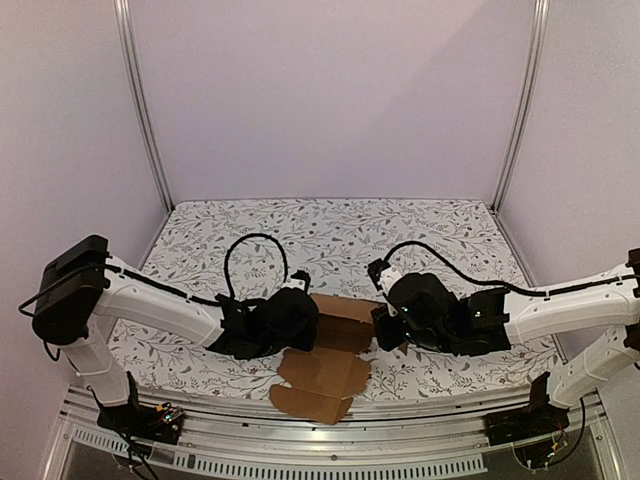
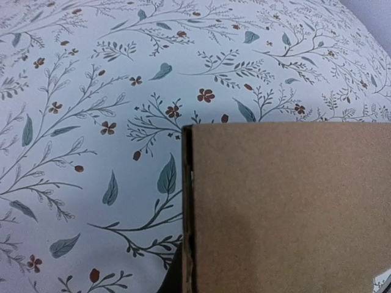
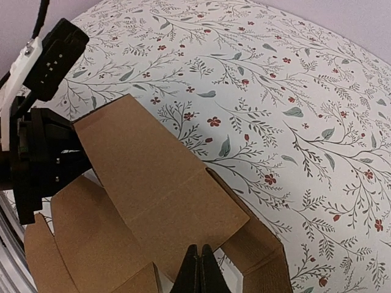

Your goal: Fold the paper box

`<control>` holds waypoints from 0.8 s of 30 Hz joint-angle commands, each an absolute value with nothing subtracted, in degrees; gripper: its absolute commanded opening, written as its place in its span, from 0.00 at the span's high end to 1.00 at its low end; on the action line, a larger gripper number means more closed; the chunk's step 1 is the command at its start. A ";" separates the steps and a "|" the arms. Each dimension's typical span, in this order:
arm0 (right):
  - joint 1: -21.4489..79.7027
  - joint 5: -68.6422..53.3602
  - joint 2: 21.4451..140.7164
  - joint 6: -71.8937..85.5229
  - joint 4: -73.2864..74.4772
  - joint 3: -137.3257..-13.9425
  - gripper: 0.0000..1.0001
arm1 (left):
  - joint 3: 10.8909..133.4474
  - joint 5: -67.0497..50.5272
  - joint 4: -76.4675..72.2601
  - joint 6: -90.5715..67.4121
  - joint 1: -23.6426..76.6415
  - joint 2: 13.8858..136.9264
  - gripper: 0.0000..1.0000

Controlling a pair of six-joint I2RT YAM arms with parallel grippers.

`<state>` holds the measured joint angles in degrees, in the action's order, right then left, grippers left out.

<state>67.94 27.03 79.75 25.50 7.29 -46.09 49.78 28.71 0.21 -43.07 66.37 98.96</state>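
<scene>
The paper box (image 1: 322,378) lies half folded near the table's front edge, between the 2 arms. 1 panel stands tilted upward, and its flaps lie flat on the floral cloth (image 1: 330,240). The left gripper (image 3: 68,151) is clamped tight on the raised panel's left corner, and that panel fills much of the left wrist view. The right gripper (image 3: 200,270) has its 2 fingers pressed fully together at the panel's lower edge; whether cardboard sits between them I cannot tell. Both black wrists hide the box's sides from above. Black cables (image 1: 245,245) loop over the cloth behind them.
</scene>
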 commanded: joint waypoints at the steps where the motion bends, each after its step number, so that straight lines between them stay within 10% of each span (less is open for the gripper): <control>1: 67.01 25.02 82.35 26.45 6.13 -45.45 1.00 | 49.56 24.34 6.35 -45.41 67.00 99.73 1.00; 24: 66.18 20.72 89.00 30.70 -10.13 -48.11 1.00 | 49.13 10.75 -1.73 -46.96 67.32 99.46 1.00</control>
